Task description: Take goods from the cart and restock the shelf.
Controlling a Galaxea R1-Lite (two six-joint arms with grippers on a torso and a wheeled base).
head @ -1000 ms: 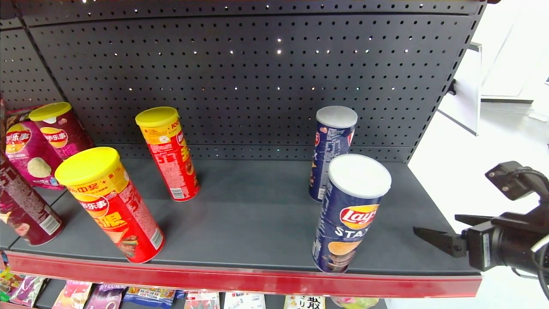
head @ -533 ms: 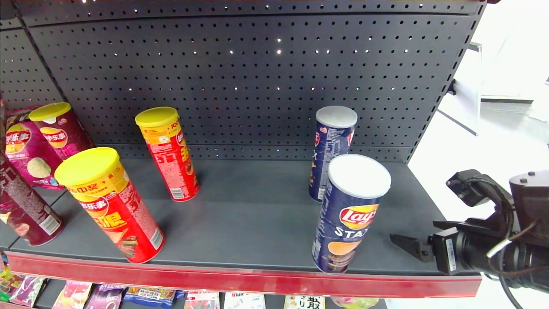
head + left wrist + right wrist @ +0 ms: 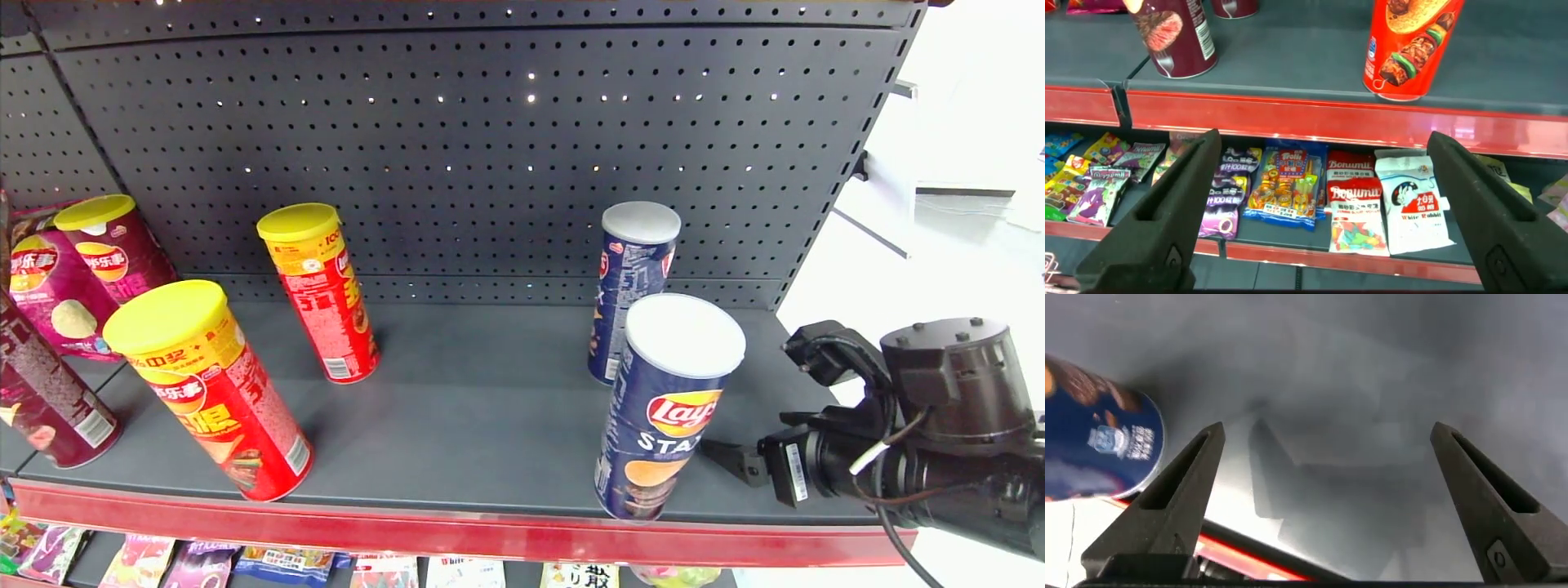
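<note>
**Hands wide and empty at the chip shelf**

Your dark shelf point(image 3: 490, 425) runs across the head view, with a perforated back panel point(image 3: 457, 163) behind it and a red edge strip point(image 3: 457, 531) along its front. Six chip cans stand upright on it. On the left, two maroon cans point(image 3: 114, 245) sit by the edge of the view. Next comes a front red can point(image 3: 208, 388) near the strip, with a rear red can point(image 3: 318, 294) farther back. On the right, the front blue can point(image 3: 665, 408) stands at the strip, with a rear blue can point(image 3: 633, 286) close behind it.

Your right hand point(image 3: 739, 441) hovers low over the shelf just beside the front blue can, apart from it, with its fingers spread wide and nothing between them. Your left hand point(image 3: 1323, 143) is also spread wide and empty. It faces the red strip below the front red can, in front of the snack packets point(image 3: 1290, 188) on the lower shelf.
</note>
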